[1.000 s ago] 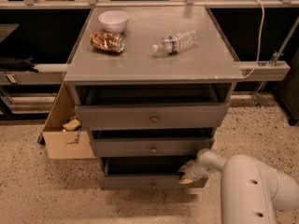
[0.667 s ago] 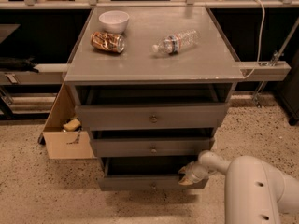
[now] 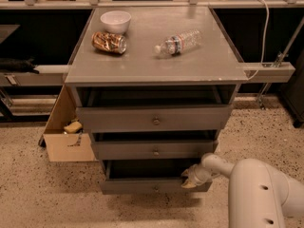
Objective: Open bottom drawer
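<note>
The bottom drawer (image 3: pixel 142 186) is the lowest of three grey drawers in the cabinet. It stands pulled out a little, with a dark gap above its slim front, and its small round knob (image 3: pixel 156 189) shows at the centre. My gripper (image 3: pixel 191 179) is at the drawer's right end, at the top edge of the front, on the end of my white arm (image 3: pixel 256 194) that comes in from the lower right.
The middle drawer (image 3: pixel 155 149) and top drawer (image 3: pixel 154 119) sit above. On the cabinet top lie a white bowl (image 3: pixel 116 20), a drink can (image 3: pixel 109 42) and a plastic bottle (image 3: pixel 178 42). A cardboard box (image 3: pixel 66 137) stands at the cabinet's left side.
The view has not shifted. My gripper stays at the right end of the bottom drawer's front, and the drawer looks equally far out.
</note>
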Motion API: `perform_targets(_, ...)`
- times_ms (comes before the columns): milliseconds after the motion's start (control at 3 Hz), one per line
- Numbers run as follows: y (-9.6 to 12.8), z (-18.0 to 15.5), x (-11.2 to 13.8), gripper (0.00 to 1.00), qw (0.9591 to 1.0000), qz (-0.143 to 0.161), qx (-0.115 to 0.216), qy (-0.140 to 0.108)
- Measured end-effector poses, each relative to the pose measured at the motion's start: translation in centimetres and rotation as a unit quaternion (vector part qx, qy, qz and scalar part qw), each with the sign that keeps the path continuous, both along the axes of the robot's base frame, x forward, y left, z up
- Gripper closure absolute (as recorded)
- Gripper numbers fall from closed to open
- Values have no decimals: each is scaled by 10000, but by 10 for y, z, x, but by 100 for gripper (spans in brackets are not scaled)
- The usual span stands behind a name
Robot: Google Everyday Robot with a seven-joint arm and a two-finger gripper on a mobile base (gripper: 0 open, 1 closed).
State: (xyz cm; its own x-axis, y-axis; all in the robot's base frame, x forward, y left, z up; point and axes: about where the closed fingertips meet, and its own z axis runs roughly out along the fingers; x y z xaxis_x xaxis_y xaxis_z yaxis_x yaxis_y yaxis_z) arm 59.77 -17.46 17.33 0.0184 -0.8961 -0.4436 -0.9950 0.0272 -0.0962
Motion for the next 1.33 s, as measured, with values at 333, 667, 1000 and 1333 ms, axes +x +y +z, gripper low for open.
perform_targets(333,0,0,0,28,10000,0,0,0)
perform_targets(667,0,0,0,6,10000,0,0,0)
perform_targets(1000,0,0,0,0,10000,1,0,1)
perform_targets(1333,1,-1,-2,0,10000,13,8,18)
